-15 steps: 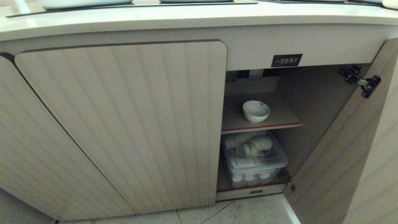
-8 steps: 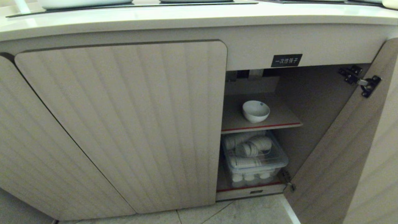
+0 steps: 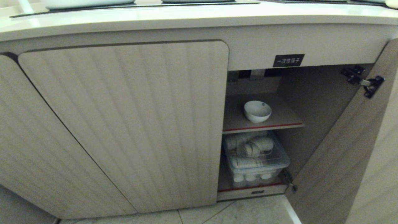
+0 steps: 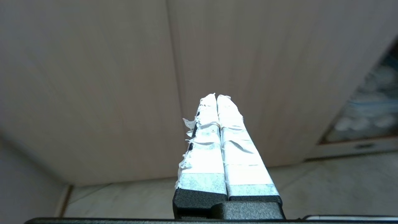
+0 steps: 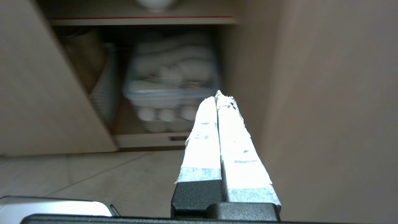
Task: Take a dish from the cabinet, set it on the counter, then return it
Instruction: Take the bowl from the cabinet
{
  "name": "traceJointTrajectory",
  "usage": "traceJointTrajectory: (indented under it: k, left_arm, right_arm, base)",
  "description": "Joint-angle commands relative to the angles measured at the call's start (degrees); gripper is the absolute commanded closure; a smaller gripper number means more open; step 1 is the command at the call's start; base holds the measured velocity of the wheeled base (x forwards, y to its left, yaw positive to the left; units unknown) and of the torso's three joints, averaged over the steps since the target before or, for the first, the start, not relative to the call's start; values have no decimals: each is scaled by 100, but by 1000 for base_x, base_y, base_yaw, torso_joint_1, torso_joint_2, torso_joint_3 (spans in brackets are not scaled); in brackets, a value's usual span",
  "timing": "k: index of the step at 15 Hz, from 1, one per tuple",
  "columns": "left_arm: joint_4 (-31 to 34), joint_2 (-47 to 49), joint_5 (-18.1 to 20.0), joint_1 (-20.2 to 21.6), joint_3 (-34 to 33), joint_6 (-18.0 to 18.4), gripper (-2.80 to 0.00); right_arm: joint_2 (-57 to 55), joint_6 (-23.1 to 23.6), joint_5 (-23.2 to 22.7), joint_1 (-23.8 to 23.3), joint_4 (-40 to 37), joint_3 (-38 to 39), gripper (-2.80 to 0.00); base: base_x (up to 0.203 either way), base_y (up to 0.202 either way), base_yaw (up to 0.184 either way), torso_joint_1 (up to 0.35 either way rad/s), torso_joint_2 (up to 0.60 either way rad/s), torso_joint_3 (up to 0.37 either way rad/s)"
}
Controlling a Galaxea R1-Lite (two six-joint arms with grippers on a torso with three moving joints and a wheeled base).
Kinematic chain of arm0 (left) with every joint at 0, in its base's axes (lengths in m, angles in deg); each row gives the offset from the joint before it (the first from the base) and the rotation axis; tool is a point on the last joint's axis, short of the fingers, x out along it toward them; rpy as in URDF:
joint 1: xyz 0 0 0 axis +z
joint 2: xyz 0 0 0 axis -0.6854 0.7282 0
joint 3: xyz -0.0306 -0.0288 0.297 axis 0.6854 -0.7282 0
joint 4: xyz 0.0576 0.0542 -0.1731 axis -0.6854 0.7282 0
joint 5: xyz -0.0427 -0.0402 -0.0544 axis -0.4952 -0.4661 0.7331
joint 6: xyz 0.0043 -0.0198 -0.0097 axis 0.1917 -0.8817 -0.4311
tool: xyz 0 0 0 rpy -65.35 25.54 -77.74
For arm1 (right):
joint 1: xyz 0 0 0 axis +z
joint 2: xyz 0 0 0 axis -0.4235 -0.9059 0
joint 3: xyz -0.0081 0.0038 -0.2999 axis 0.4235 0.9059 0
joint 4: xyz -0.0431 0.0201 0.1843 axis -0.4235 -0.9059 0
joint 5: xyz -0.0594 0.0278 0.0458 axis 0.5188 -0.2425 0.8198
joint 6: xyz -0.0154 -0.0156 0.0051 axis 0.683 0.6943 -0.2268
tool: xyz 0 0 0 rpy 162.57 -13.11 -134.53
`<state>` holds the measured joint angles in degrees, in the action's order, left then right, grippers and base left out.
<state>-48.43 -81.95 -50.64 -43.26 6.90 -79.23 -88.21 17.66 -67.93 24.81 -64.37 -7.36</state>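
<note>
Both pincers, left gripper (image 4: 216, 97) and right gripper (image 5: 217, 95), pressed together, empty. Dish (image 3: 257, 111) near shelf (image 3: 279, 119) front edge: rigid, glazed, breakable; pinch rim.

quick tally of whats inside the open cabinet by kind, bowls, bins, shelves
white bowl on the upper shelf: 1
clear plastic bin of paper cups, below: 1
red-edged shelves: 2
total: 4
</note>
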Motion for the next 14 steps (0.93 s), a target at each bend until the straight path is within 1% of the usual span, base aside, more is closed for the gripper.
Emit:
traceJointTrajectory:
  k: [1, 5, 14]
  left_arm:
    - [7, 0, -1, -1, -5, -3, 0]
    - [6, 0, -1, -1, -5, -3, 0]
    - [4, 0, -1, -1, -2, -3, 0]
  right_arm:
    - [-7, 5, -5, -2, 15, 1, 0]
    - [-7, 5, -5, -2, 15, 9, 0]
    - [-7, -22, -14, -2, 15, 9, 0]
  base:
    - [4, 4, 116, 2, 7, 2]
    - [1, 0, 116, 4, 3, 6]
    - [0, 0, 0, 0, 0, 0]
